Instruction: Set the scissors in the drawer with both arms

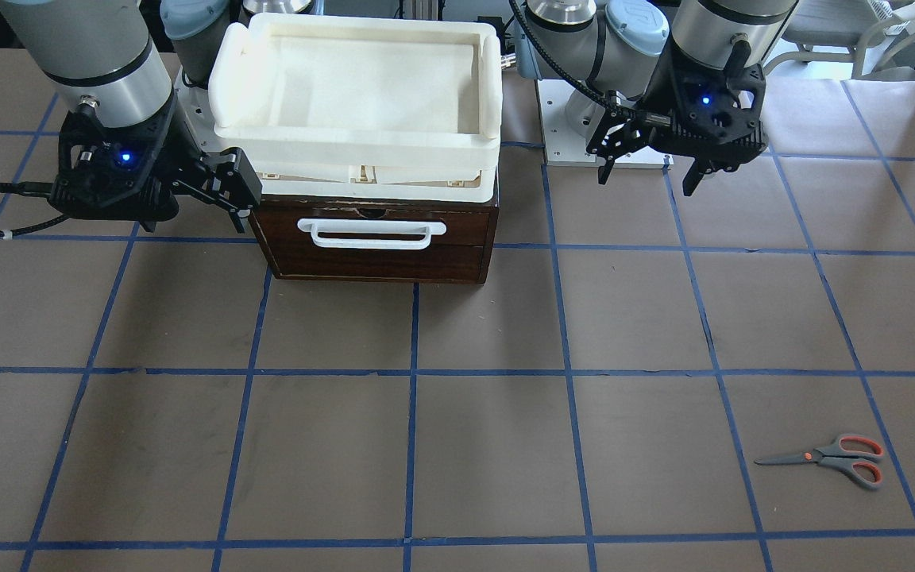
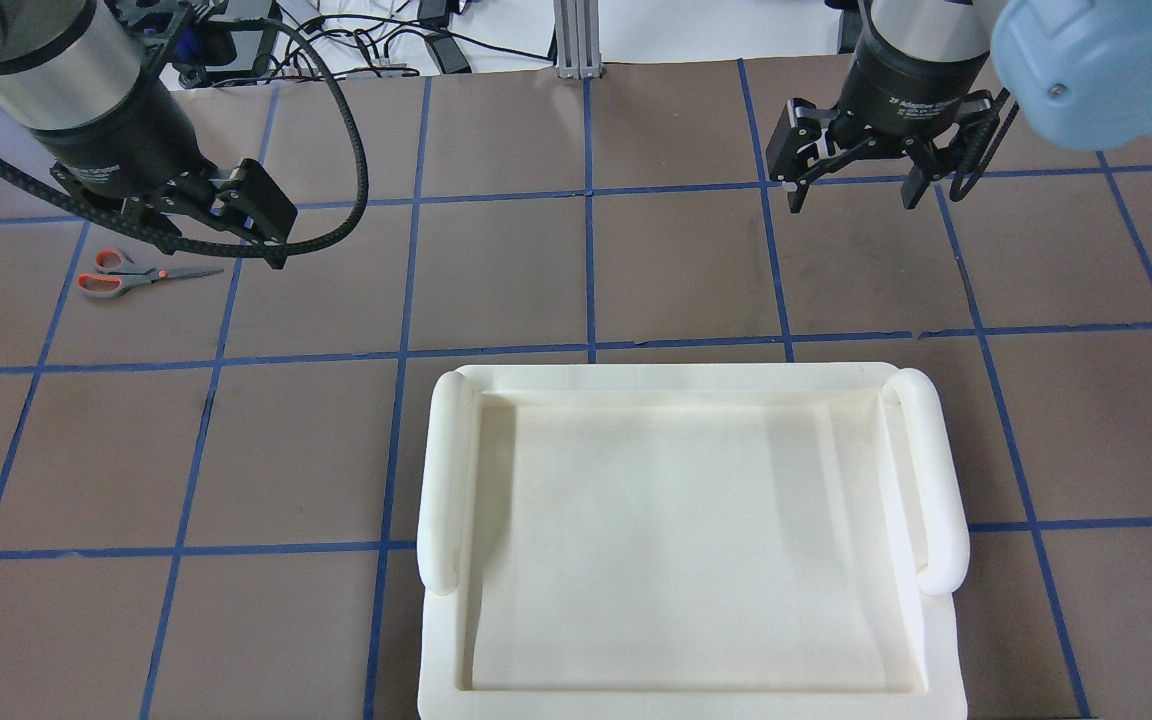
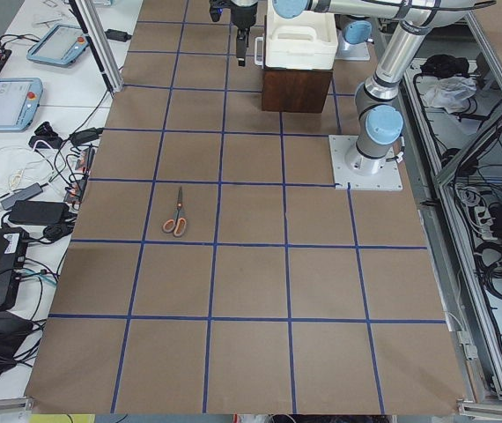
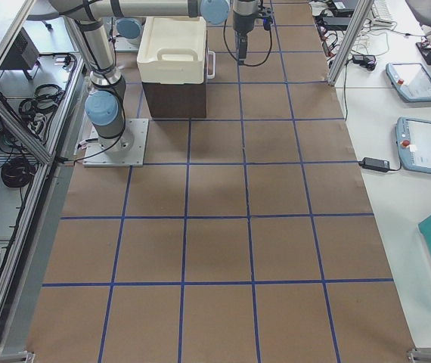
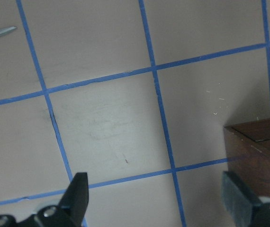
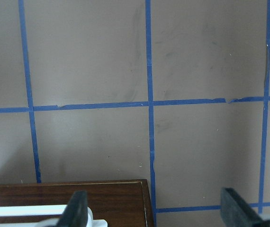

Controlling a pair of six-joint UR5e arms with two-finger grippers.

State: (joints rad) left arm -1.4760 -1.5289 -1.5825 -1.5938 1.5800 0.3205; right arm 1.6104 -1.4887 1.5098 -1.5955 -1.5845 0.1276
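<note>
Two grippers hang above the table (image 1: 489, 445) in the front-facing view. The left gripper (image 1: 648, 181) is on that view's right with its jaws spread and nothing between them, and the right gripper (image 1: 187, 205) is just beside the drawer (image 1: 370, 260), jaws also apart. The drawer is closed, its white handle (image 1: 370, 233) faces the camera, and a cream-white bin (image 1: 354, 144) sits on top. The scissors (image 1: 827, 459) lie flat with blades together, far out on the robot's left side and well apart from the drawer. Overhead, they lie near the left gripper, on its outer side, and the right gripper's fingers stand wide. From the left end, the scissors lie alone inside one taped square. From the right end, bin and drawer stand near the robot's base. The left wrist camera shows spread fingers, a blade tip at upper left and a dark wood corner at lower right. The right wrist camera shows parted fingers above the drawer's handle edge.
</note>
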